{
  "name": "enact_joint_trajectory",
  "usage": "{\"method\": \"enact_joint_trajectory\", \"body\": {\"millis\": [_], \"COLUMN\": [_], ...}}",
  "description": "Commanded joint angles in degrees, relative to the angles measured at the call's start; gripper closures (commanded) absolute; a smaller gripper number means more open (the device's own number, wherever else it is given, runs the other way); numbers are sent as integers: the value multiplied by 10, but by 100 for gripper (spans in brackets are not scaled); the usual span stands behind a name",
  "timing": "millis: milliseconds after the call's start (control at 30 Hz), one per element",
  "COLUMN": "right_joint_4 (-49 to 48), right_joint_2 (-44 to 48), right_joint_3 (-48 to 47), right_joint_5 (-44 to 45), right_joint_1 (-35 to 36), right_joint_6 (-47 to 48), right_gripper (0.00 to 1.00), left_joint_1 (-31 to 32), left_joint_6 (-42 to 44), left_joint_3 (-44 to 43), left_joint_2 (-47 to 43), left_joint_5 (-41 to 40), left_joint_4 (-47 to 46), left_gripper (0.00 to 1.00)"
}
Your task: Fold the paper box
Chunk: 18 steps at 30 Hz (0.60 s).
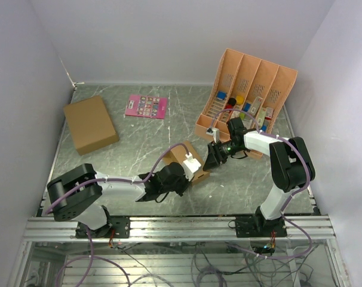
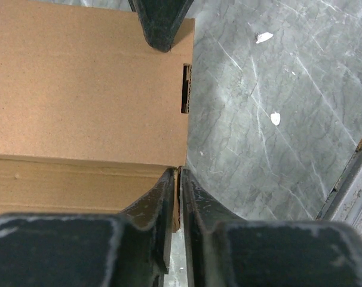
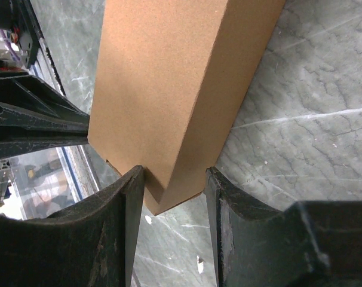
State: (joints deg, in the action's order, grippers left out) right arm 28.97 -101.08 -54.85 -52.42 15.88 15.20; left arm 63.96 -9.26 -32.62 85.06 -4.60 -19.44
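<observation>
The paper box (image 1: 182,155) is a small oblong brown carton in the middle of the table. My left gripper (image 1: 196,173) is at its near end. In the left wrist view the left gripper (image 2: 179,176) is shut on a thin cardboard flap at the edge of the box (image 2: 85,89). My right gripper (image 1: 212,162) is at the box's right end. In the right wrist view the right gripper (image 3: 174,173) has one finger on each side of the box's corner (image 3: 169,72), and both fingertips touch its faces.
A larger, wider brown cardboard box (image 1: 90,124) lies at the back left. A pink card (image 1: 146,106) lies behind the middle. An orange slotted organizer (image 1: 270,81) with small items stands at the back right, just behind the right arm. A metal rail (image 1: 181,227) runs along the near edge.
</observation>
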Motion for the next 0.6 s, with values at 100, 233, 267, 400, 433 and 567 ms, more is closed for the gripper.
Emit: {"method": "enact_joint_trajectory", "body": {"millis": [100, 233, 267, 400, 433, 567], "right_joint_4": [-10, -10, -10, -9, -9, -9], "right_joint_2": [-28, -29, -30, -31, -32, -31], "right_joint_3": [8, 7, 7, 6, 6, 5], "right_joint_5": [86, 86, 87, 87, 86, 87], "right_joint_1": [11, 11, 11, 11, 11, 11], "right_joint_6": [30, 30, 30, 31, 30, 31], "right_gripper": [57, 57, 57, 57, 57, 57], "left_joint_1": [-9, -9, -9, -9, -9, -18], "left_joint_6": [3, -2, -5, -24, -32, -103], "left_joint_3": [-31, -32, -33, -40, -42, -49], "left_joint_2": [-34, -49, -54, -88, -96, -153], "left_joint_5": [3, 3, 3, -3, -12, -87], "left_joint_4": [3, 31, 39, 95, 113, 210], "left_gripper": [69, 62, 61, 60, 59, 53]}}
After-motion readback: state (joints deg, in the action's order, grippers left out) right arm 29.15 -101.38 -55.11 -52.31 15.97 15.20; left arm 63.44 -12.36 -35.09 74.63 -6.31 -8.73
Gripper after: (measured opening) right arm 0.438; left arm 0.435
